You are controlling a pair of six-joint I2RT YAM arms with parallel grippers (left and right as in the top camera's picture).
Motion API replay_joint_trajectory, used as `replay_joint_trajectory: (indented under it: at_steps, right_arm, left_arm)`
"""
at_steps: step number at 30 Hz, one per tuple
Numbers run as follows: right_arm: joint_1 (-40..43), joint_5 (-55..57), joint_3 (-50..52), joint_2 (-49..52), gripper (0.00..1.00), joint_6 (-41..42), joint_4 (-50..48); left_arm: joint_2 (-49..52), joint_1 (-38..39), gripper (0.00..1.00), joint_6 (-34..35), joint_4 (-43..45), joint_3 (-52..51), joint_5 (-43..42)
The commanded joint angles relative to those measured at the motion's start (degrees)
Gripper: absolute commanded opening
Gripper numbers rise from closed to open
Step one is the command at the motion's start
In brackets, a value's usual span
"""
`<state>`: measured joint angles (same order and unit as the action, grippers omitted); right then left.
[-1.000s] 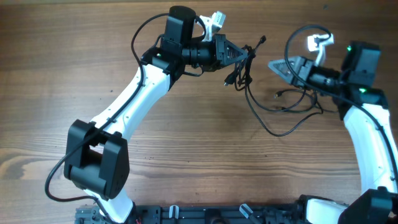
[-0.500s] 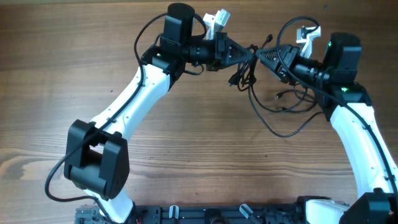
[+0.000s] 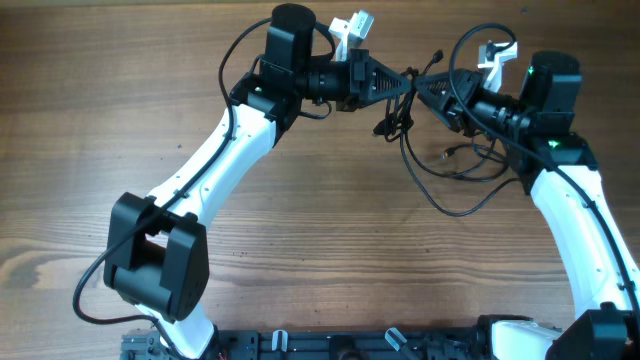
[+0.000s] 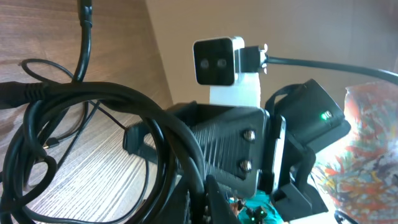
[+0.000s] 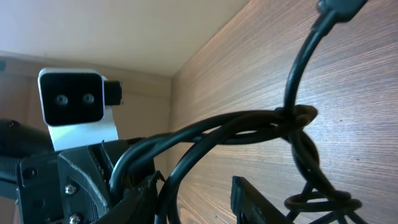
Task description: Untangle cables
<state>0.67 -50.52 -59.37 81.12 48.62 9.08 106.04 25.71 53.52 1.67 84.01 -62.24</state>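
The cables (image 3: 401, 118) are thin black cords, knotted at the top and trailing in loose loops (image 3: 462, 210) on the wooden table. My left gripper (image 3: 402, 82) is shut on the bundle and holds it above the table. In the left wrist view the cords (image 4: 93, 99) loop thickly out of its fingers (image 4: 203, 205). My right gripper (image 3: 421, 92) faces it tip to tip. In the right wrist view its fingers (image 5: 199, 200) are open, with cords (image 5: 249, 123) running between them.
The wooden table (image 3: 300, 240) carries only the cables. A plug end (image 3: 447, 153) lies by the right arm. The arm bases (image 3: 350, 345) stand at the front edge. Each wrist view shows the other arm's white camera (image 4: 215, 60) close ahead.
My right gripper has swung left, up to the bundle held by the left gripper, and the cords now pass between its fingers. The left gripper has shifted slightly right, still holding the bundle.
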Motion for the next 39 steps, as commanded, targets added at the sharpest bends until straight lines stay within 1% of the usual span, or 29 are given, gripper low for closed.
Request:
replay_joint_trajectory:
  at_steps: [1,4,6,7,9,10,11,12,14,16,18,21,25,27,30,31,33,36,38,39]
  right_arm:
    - [-1.9,-0.4,0.3,0.0,0.4,0.5,-0.6]
    - [-2.8,0.7,0.3,0.0,0.38,0.4,-1.0]
    - [-2.8,1.0,0.3,0.1,0.33,0.3,-0.9]
    - [-2.8,1.0,0.3,0.2,0.29,0.0,-0.9]
    - [-2.7,1.3,0.3,0.2,0.18,-1.4,-0.9]
    - [-2.8,1.3,0.3,0.2,0.08,-2.8,-0.9]
    - [-2.7,1.0,0.3,0.2,0.04,-4.5,-0.9]
    - [-2.4,0.2,0.2,0.0,0.04,-6.2,-0.8]
    - [-1.1,-1.5,0.2,-0.3,0.04,-8.3,0.5]
    - [1.2,-3.5,0.2,-1.4,0.04,-10.1,2.2]
    - [5.3,-6.4,0.2,-3.6,0.04,-11.2,3.5]
    - [10.3,-12.4,0.2,-6.0,0.04,-10.9,3.6]
    - [15.7,-17.1,0.2,-7.4,0.04,-7.8,3.3]
    - [16.2,-16.8,0.2,-7.3,0.04,-7.5,3.3]
    - [15.8,-16.9,0.2,-7.3,0.04,-3.2,1.4]
    - [15.8,-17.1,0.2,-7.3,0.04,-1.7,0.4]
    - [15.9,-18.2,0.2,-7.3,0.04,2.2,-4.5]
    - [15.9,-18.1,0.2,-7.3,0.04,7.2,-11.0]
    - [16.0,-18.1,0.2,-7.3,0.04,10.0,-15.0]
    - [16.3,-18.1,0.2,-7.3,0.04,10.9,-16.2]
  left_arm:
    - [-2.2,0.8,0.04,1.0,0.5,1.1,0.6]
    - [-2.2,1.2,0.04,1.2,0.6,1.1,0.6]
    - [-2.2,1.2,0.04,2.7,0.7,1.1,0.6]
    - [-2.2,1.2,0.04,2.7,0.8,1.1,0.6]
    - [-2.2,1.2,0.04,2.7,0.7,1.1,0.6]
    - [-2.2,1.2,0.04,2.6,0.7,1.1,0.6]
    - [-2.2,1.2,0.04,2.1,0.7,1.1,0.5]
    - [-2.2,1.1,0.04,0.5,0.7,1.1,0.5]
    - [-2.2,0.9,0.04,-5.9,-1.0,1.1,0.6]
    - [-2.2,0.4,0.04,-14.5,-6.3,1.1,1.8]
    - [-2.2,-0.5,0.04,-24.2,-16.2,1.1,6.1]
    - [-2.2,-1.3,0.04,-34.1,-25.4,1.1,9.2]
    - [-2.2,-1.5,0.04,-41.0,-31.3,1.1,9.4]
    - [-2.2,-1.3,0.04,-43.1,-33.1,1.1,9.4]
    - [-2.2,-0.4,0.04,-44.9,-35.3,1.1,9.4]
    - [-2.2,-0.1,0.04,-46.9,-36.3,1.1,9.4]
    - [-2.2,0.6,0.04,-51.9,-40.2,1.1,10.4]
    - [-2.2,1.3,0.04,-56.9,-47.3,1.1,16.0]
    - [-2.2,1.6,0.04,-62.2,-52.8,1.1,16.8]
    - [-2.2,1.6,0.04,-63.7,-54.5,1.1,17.0]
